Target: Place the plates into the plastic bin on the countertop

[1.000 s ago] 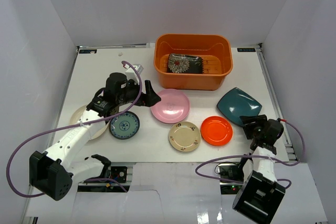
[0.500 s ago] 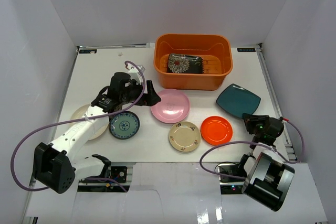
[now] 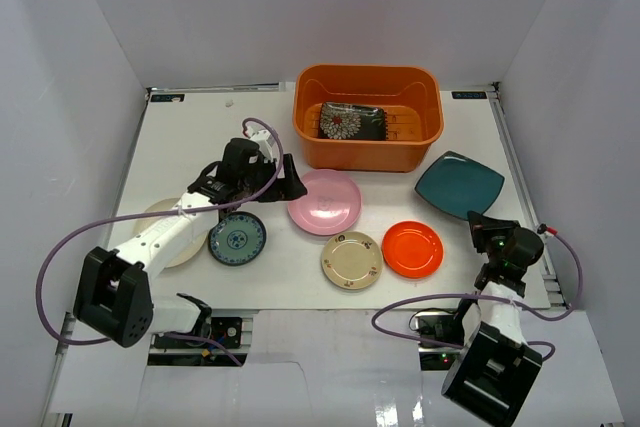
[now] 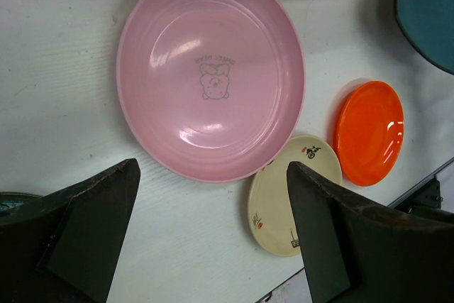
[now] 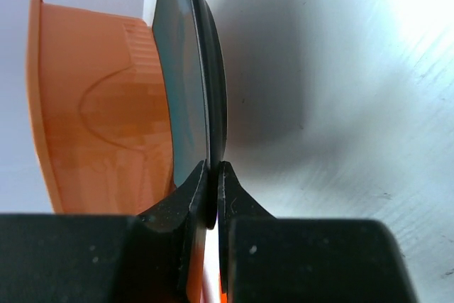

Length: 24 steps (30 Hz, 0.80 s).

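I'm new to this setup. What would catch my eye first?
The orange bin at the back of the countertop, with a black-floral plate already inside. On the right, the right pincer pinches the rim of the teal square plate; the left pincer hangs open by the pink plate.

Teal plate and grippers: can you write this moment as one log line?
right gripper: shut on teal plate rim | left gripper: open, near pink plate
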{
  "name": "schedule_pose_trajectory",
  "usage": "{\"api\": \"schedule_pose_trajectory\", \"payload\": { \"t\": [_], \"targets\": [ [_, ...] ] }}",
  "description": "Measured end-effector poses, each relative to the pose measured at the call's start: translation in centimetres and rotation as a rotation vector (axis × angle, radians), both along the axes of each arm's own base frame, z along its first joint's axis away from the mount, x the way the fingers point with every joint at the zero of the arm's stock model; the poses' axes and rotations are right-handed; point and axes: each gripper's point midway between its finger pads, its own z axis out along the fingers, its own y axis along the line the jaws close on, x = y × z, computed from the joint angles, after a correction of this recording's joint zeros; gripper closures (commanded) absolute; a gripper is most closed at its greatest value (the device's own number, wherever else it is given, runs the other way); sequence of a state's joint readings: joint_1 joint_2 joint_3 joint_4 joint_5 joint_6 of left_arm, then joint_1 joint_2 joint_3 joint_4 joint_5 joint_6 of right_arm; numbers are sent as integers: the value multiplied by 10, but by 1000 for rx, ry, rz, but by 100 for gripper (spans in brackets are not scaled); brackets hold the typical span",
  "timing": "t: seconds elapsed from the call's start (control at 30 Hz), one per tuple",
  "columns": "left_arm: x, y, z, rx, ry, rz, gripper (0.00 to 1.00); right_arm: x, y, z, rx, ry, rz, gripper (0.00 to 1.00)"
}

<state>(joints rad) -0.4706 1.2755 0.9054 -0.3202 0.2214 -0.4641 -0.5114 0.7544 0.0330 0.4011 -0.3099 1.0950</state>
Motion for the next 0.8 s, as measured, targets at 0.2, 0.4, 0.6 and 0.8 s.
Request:
{"api": "schedule_pose_trajectory", "payload": {
  "t": [0.2, 0.4, 0.6, 0.8],
  "targets": [
    [2, 0, -22, 18, 76, 36, 5, 1, 0, 3, 93, 29, -34, 92],
    [5, 3, -22, 18, 79, 72, 5, 22, -19, 64, 51, -11, -69, 92],
    [6, 6, -23, 26, 78, 90, 5, 40, -33, 155, -48, -163, -83, 92],
    [6, 9, -28, 42, 82, 105, 7, 66, -21, 216, -131, -233, 12, 92]
  ]
}}
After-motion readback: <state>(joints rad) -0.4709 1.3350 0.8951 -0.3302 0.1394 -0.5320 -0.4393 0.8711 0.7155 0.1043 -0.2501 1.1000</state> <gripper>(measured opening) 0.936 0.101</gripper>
